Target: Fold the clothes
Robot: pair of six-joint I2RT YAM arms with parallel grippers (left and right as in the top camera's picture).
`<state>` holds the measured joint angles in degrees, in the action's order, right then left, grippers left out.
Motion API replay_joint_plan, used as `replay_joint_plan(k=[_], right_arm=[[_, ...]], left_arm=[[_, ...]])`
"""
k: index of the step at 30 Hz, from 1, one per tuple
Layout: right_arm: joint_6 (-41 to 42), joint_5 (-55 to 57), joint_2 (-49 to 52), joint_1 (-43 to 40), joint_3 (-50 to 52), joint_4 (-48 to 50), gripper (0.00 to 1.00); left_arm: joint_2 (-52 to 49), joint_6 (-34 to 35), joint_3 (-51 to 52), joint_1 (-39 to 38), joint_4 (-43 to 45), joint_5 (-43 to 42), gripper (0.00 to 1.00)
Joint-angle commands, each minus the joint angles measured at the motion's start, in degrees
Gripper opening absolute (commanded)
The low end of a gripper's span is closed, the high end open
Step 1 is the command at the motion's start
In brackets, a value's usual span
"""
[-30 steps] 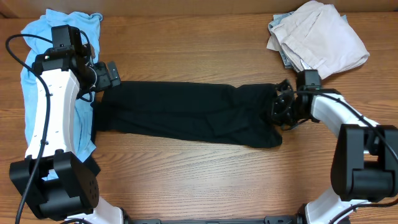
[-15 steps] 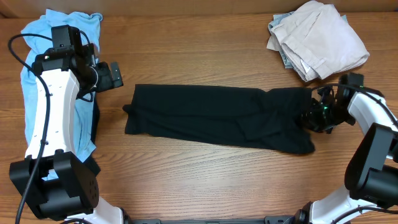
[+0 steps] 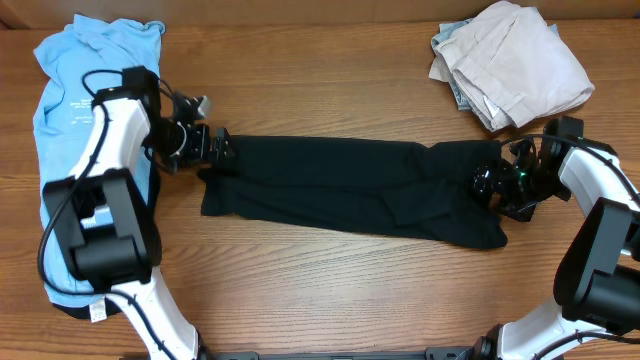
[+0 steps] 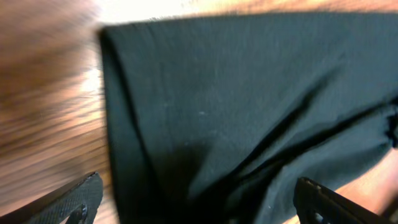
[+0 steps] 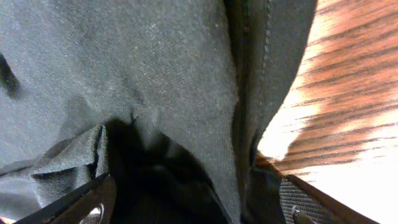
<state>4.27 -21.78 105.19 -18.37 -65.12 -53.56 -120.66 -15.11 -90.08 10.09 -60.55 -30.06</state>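
**Black garment laid out as a band, an open end effector at each end**

The black garment (image 3: pixel 340 190) lies flat on the counter (image 3: pixel 320 300), near its middle. It forms a long, narrow band running left to right, with the right end sitting slightly nearer than the left.

The left end effector (image 3: pixel 218 148) is at the band's far-left corner. Its fingers (image 4: pixel 78 199) are spread as wide as they go and hold nothing. In its wrist view the cloth's left edge lies between and beneath them.

The right end effector (image 3: pixel 490 188) sits over the right end, where the fabric is bunched. Its fingers (image 5: pixel 93 205) stand well apart with cloth humped between them, and as far as I can judge nothing is pinched.

I read one arm at each short end as the right arrangement for a long, limp item, since either end can be lifted without dragging the middle.

The light blue T-shirt (image 3: pixel 70 90) lies along the left edge, partly under the left arm. The beige garments (image 3: pixel 515 65) are piled in the far right corner. Only the T-shirt is clear of the band, presumably so that it does not snag.

Judging by the narrow shape, the lengthwise folds are done and an end-to-end fold remains. The rumpled right end may need smoothing first.
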Motion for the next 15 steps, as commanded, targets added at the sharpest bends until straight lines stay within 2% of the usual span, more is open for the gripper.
replay_joint_plan(k=[1, 8, 10, 15], right_arm=[[-0.24, 1.27, 0.26, 0.02, -1.36, 0.09, 0.89], [-0.24, 1.27, 0.26, 0.02, -1.33, 0.48, 0.92], [-0.24, 1.27, 0.26, 0.02, -1.36, 0.52, 0.92], [-0.22, 1.40, 0.26, 0.02, -1.36, 0.50, 0.92]], left_arm=[[-2.64, -5.27, 0.04, -1.05, -1.57, -5.38, 1.00], [-3.82, -6.73, 0.07, -3.58, -2.64, -2.84, 1.00], [-3.87, -5.95, 0.13, -4.79, -2.60, -1.20, 0.96], [-4.17, 6.49, 0.55, -8.48, -2.38, 15.21, 0.85]])
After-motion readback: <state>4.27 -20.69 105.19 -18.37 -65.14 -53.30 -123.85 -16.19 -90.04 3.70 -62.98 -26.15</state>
